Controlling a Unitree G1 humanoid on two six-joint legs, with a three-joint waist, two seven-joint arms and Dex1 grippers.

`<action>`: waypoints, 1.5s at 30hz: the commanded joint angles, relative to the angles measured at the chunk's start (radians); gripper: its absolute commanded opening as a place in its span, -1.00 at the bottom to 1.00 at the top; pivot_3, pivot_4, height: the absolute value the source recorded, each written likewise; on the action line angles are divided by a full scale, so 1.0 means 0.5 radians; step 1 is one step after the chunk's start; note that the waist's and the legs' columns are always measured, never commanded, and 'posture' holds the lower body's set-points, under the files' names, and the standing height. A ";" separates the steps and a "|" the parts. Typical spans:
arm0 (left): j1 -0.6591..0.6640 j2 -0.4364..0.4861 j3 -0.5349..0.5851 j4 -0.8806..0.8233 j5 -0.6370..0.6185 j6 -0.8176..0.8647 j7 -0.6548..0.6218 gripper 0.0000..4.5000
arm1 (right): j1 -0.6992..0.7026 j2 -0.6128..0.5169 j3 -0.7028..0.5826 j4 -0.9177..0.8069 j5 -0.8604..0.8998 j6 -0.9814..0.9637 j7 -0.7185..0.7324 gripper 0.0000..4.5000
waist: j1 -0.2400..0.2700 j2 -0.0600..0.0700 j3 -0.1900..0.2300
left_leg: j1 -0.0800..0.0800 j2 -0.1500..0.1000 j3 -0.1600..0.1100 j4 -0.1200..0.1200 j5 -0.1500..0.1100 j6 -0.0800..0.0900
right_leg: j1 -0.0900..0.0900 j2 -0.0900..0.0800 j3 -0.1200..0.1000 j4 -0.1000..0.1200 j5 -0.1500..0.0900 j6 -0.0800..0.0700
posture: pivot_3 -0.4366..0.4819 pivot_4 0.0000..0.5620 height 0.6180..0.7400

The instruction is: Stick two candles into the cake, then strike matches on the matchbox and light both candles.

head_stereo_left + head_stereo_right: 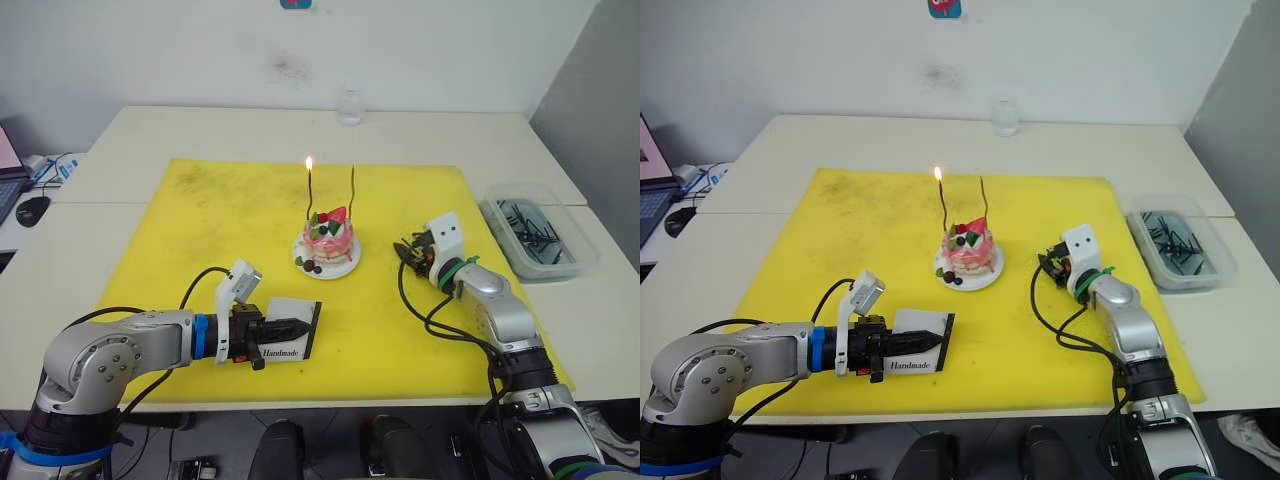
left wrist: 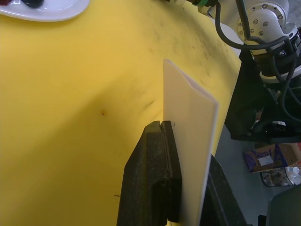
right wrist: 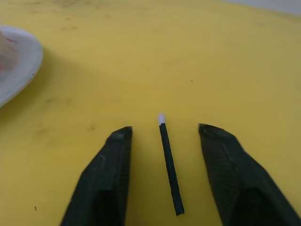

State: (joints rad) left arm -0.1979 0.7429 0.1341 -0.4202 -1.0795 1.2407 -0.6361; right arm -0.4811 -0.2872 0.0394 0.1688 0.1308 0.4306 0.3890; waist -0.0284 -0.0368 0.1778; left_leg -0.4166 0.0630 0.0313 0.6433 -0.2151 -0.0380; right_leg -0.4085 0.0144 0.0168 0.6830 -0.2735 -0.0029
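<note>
Spread wide, the right gripper (image 3: 162, 134) has a match (image 3: 169, 165) lying loose on the yellow mat (image 3: 188, 47) between its fingers. Lower left in the head view, the left gripper (image 1: 290, 327) clamps the matchbox (image 1: 288, 331). At centre, the cake (image 1: 328, 243) carries two candles (image 1: 310, 195), one lit.

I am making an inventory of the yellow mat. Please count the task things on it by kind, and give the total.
Candles: 2 (one lit)
Cake: 1
Matchbox: 1, in the left tool
Match: 1, between the open fingers of the right tool
Total: 5
</note>
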 commanded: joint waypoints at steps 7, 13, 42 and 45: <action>-0.020 0.024 0.041 -0.043 -0.034 -0.001 0.007 -1.00 | 0.068 -0.004 -0.003 -0.264 0.049 0.117 0.045 -0.98 | -0.001 0.000 0.000 | 0.000 0.000 0.000 -0.001 0.000 0.000 | 0.000 0.000 0.000 -0.001 0.000 0.000 | -0.05 -0.47 0.82; -0.021 0.040 0.052 -0.041 -0.051 0.013 0.005 -1.00 | 0.152 -0.104 0.019 -0.819 0.152 0.406 0.160 -0.98 | 0.000 0.001 0.000 | -0.001 0.001 0.000 -0.002 0.000 0.000 | -0.001 0.000 0.000 -0.001 0.000 0.000 | -0.05 -0.47 0.82; -0.085 -0.008 0.004 -0.059 -0.135 0.085 0.041 -1.00 | 1.037 -0.101 -0.176 -1.457 0.203 0.564 -0.208 -0.81 | 0.000 0.000 0.000 | 0.000 0.000 -0.001 -0.003 0.000 0.000 | -0.001 -0.001 -0.001 -0.002 -0.001 -0.001 | -0.05 -0.47 0.82; -0.103 -0.004 -0.010 -0.043 -0.125 0.082 0.029 -1.00 | 1.032 -0.072 -0.180 -1.449 0.217 0.577 -0.224 -0.45 | 0.000 0.000 0.000 | 0.000 0.000 -0.001 -0.002 0.000 0.000 | -0.001 -0.001 -0.001 -0.002 -0.001 -0.001 | -0.05 -0.47 0.82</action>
State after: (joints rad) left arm -0.2324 0.7421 0.1308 -0.4217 -1.1255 1.2827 -0.6181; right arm 0.0392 -0.3268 -0.0293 -0.5426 0.2264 0.7268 0.2818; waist -0.0283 -0.0367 0.1779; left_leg -0.4164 0.0632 0.0307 0.6423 -0.2151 -0.0381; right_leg -0.4089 0.0141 0.0162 0.6823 -0.2739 -0.0033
